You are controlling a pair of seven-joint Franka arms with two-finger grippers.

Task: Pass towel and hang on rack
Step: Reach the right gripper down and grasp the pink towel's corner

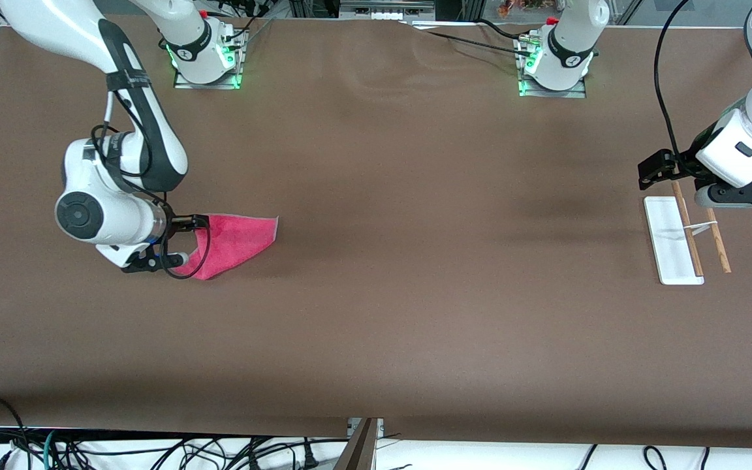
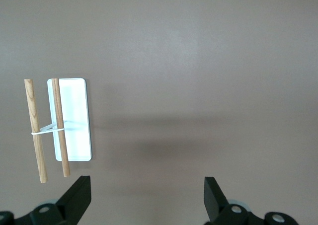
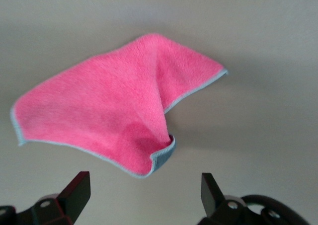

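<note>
The towel (image 1: 229,243) lies rumpled at middle left of the front view, one corner folded up, and my right gripper (image 1: 183,241) hangs over its edge, fingers spread and holding nothing. I judge I should drop straight down and pinch the raised fold. My left gripper (image 1: 666,171), also spread, waits over the rack (image 1: 670,248) at far right.
</note>
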